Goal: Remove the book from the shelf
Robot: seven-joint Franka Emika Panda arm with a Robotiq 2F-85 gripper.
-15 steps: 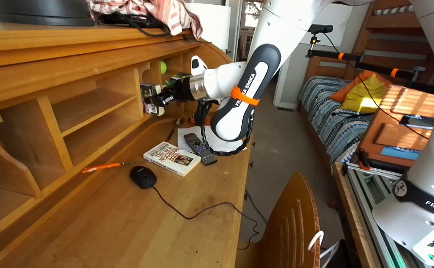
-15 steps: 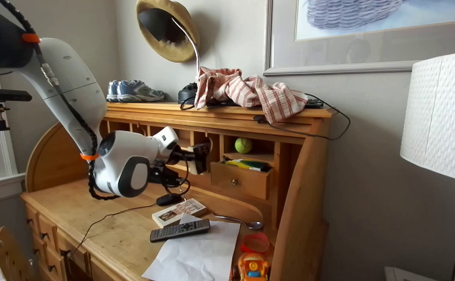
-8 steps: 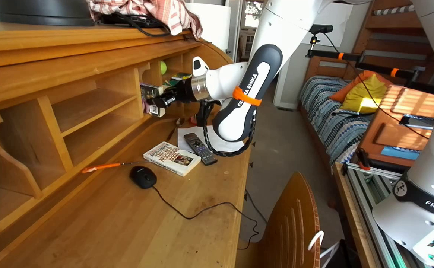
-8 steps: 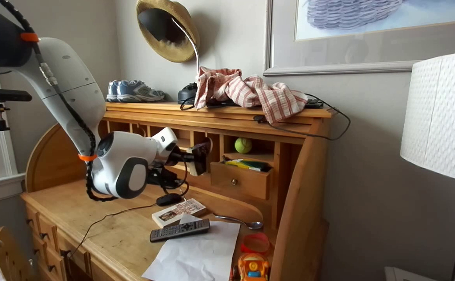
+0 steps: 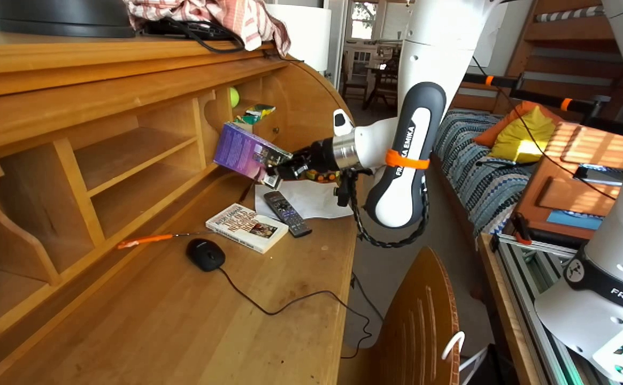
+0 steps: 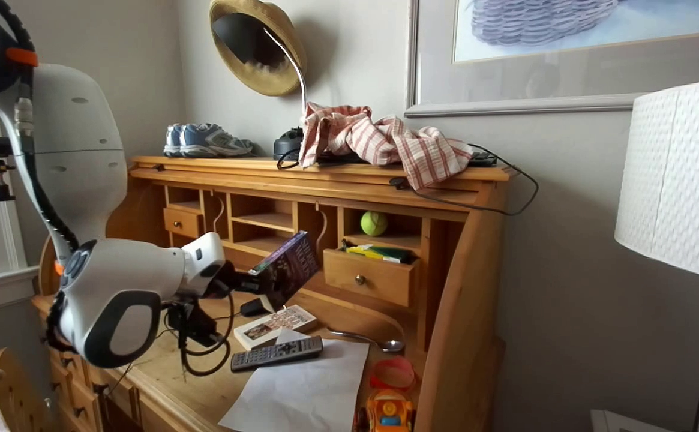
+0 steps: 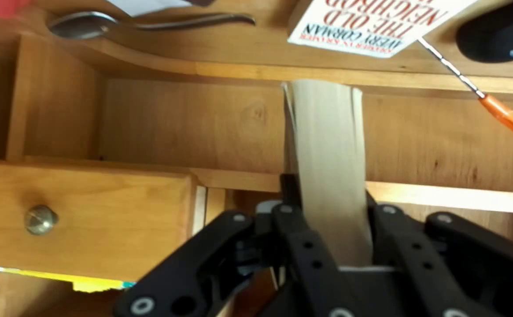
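The book (image 5: 246,153) has a purple cover and is held tilted in the air, in front of the shelf (image 5: 78,192) and above the desk. In an exterior view its dark cover (image 6: 294,268) shows in front of the cubbyholes of the shelf (image 6: 263,219). My gripper (image 5: 280,172) is shut on one end of the book. In the wrist view the pale page edges of the book (image 7: 329,145) stand between the two black fingers of my gripper (image 7: 326,193). The gripped part of the cover is hidden by the fingers.
Below lie a white paperback (image 5: 247,227), a black remote (image 5: 287,214), paper (image 5: 316,198) and a black mouse (image 5: 205,254). An orange-handled tool (image 5: 145,240) lies by the shelf. A drawer (image 6: 370,277) stands open; a spoon (image 6: 391,346) and toy car (image 6: 389,411) are nearby. A chair (image 5: 418,321) stands in front.
My gripper has moved back from the shelf with the book in it. The book has come out of its cubbyhole and is now tilted, with its purple cover showing.
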